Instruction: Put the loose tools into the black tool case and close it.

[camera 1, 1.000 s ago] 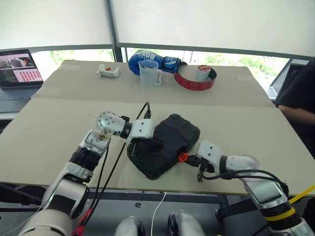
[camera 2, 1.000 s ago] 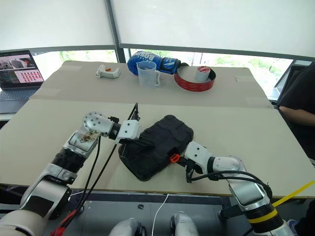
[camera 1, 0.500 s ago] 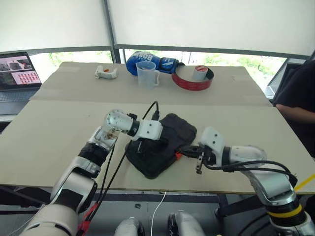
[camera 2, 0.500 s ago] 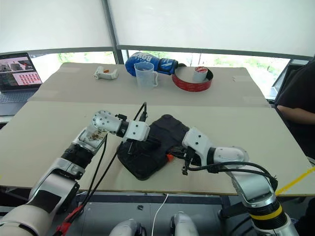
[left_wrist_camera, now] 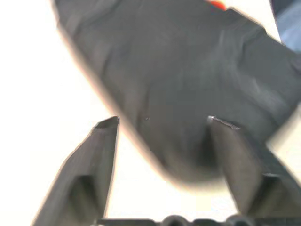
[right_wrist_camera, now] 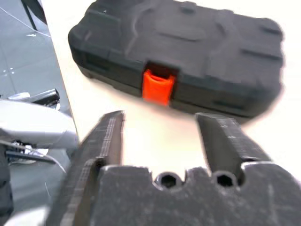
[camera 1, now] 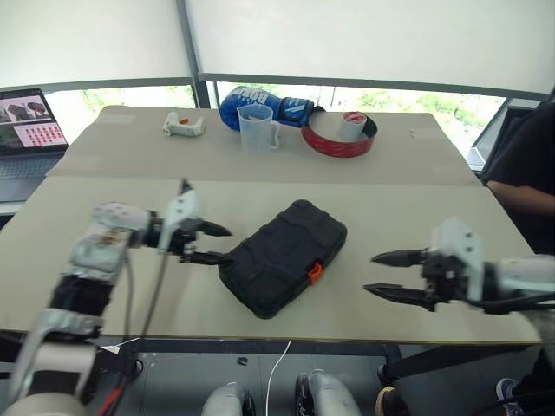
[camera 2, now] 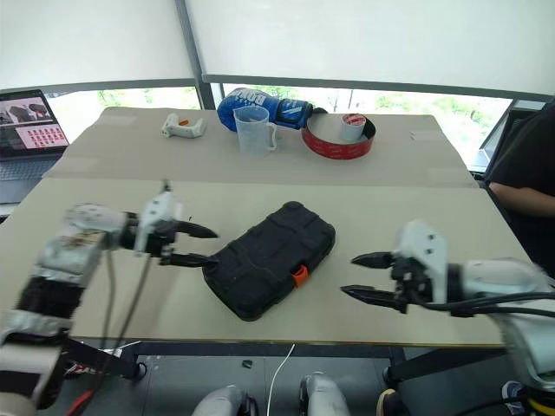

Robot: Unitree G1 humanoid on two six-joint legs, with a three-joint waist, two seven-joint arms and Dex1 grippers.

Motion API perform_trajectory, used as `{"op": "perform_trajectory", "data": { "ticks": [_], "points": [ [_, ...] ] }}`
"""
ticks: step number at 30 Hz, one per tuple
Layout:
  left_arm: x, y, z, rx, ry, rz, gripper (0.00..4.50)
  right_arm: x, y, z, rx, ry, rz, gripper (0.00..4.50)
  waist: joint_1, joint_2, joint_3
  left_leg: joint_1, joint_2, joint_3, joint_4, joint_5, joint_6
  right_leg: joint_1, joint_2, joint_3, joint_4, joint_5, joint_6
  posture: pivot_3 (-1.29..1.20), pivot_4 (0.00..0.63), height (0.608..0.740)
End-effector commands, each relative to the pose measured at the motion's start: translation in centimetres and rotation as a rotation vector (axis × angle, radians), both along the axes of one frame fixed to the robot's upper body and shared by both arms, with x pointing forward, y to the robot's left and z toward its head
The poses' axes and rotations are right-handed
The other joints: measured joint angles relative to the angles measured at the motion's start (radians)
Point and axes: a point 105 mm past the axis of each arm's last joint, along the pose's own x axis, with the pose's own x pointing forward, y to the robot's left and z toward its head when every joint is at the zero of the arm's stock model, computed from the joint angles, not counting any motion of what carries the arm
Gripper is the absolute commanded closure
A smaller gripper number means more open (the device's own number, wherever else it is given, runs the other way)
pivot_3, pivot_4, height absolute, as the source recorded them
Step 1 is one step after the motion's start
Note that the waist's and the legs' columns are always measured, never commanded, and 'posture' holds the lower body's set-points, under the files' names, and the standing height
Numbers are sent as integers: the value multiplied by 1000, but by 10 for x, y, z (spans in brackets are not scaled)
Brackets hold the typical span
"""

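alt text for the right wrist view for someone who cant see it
A closed black tool case lies on a pale table, its orange latch facing the camera. The right gripper hangs short of the latch, its two black fingers spread apart and holding nothing.

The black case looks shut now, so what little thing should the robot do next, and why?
Probably just draw both arms back and rest. The black case lies closed on the table, its orange latch down against the front. The left gripper and right gripper are open, empty, and off the case.
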Motion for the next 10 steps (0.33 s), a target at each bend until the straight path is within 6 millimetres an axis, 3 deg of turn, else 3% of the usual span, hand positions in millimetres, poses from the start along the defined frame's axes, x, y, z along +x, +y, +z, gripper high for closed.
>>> {"op": "perform_trajectory", "data": {
  "ticks": [1, 5, 10],
  "points": [
    [-28, 33, 43, -60, 11, 100, 0, -2, -23, 27, 25, -30, 11, 46, 4, -1, 3, -1, 0, 0, 0, 0, 0, 0, 0, -1, 0, 0, 0, 0, 150, 714],
    [-41, 53, 47, -65, 13, 195, 0, -4, -30, 33, 29, 11, 63, 46, 23, 2, 6, -1, 0, -1, 0, -1, 1, 0, -4, -1, -3, 0, 0, 0, 150, 714],
    [-47, 47, 38, -65, -3, 199, 0, 2, -28, 29, 40, 16, 84, 46, 37, 4, 7, -4, -1, -1, 0, -1, 1, -2, -6, -2, -4, 0, 0, 0, 150, 714]
  ]
}}
